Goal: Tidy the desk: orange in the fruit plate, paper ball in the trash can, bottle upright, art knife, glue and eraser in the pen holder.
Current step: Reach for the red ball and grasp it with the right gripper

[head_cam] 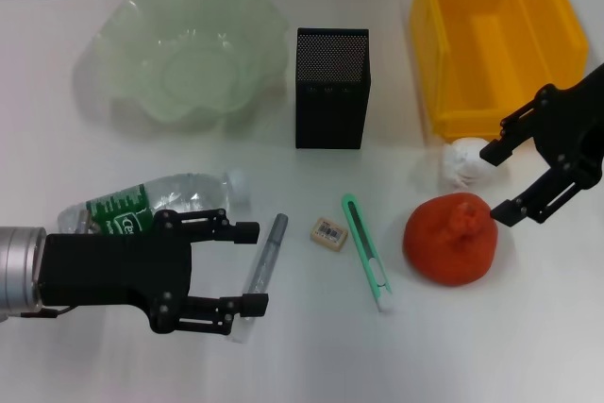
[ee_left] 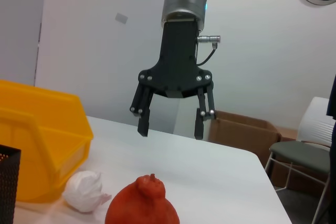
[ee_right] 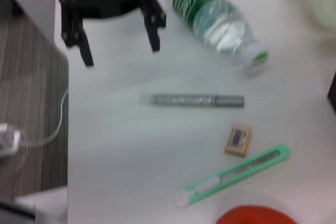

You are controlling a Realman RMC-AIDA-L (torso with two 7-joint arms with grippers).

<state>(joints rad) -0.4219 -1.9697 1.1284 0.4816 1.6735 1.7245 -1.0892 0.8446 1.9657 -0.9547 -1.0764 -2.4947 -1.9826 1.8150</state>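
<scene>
Our left gripper (head_cam: 253,268) low over the desk (head_cam: 302,356), fingers spread, grey glue stick lying just beyond its fingertips, bottle (head_cam: 151,200) on its side behind them, our right gripper (head_cam: 502,182) splayed above paper ball (head_cam: 465,161), lumpy orange (head_cam: 452,238) beside.

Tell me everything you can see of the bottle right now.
The bottle is small, clear plastic, with a green label and white cap. It lies on its side on the desk, not yet upright, cap toward the pen holder side. The left gripper, open, hovers just beside it; whether it touches is unclear.
</scene>
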